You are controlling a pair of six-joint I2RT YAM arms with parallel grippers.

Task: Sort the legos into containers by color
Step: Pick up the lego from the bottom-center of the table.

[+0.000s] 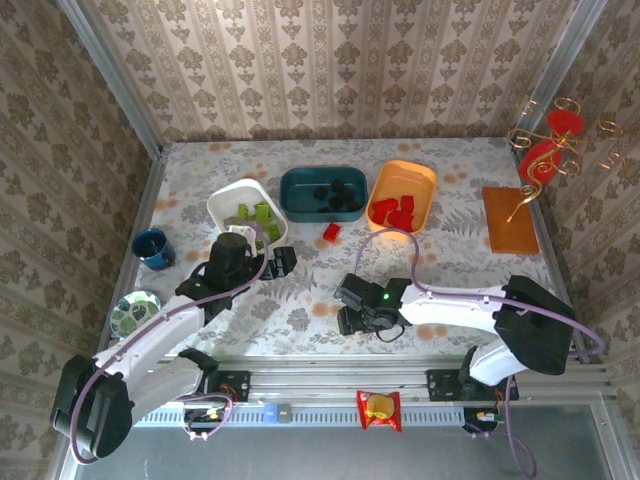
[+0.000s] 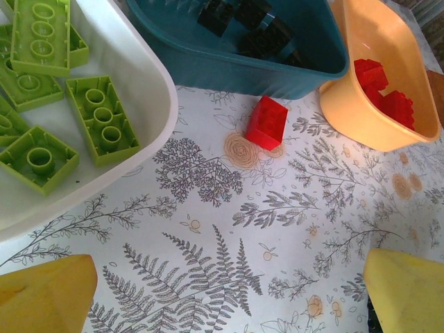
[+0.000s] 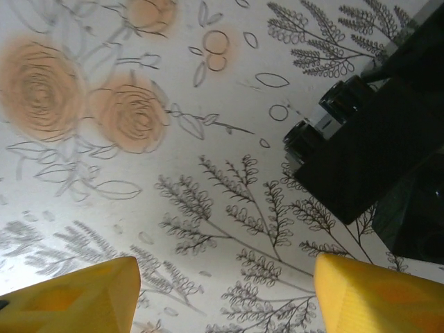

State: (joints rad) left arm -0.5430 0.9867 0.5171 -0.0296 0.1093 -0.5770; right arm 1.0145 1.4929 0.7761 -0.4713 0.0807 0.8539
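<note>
Lime green legos lie in the white container, black legos in the dark teal container, and red legos in the orange container. One red lego lies loose on the table in front of the teal container; in the left wrist view this red lego is ahead of my left gripper. My left gripper is open and empty beside the white container. My right gripper hangs low over the table, open.
A blue cup and a small patterned dish stand at the left. A brown-orange slab and a red-and-gold ornament are at the right. A snack packet lies on the front rail. Papered walls close in the table.
</note>
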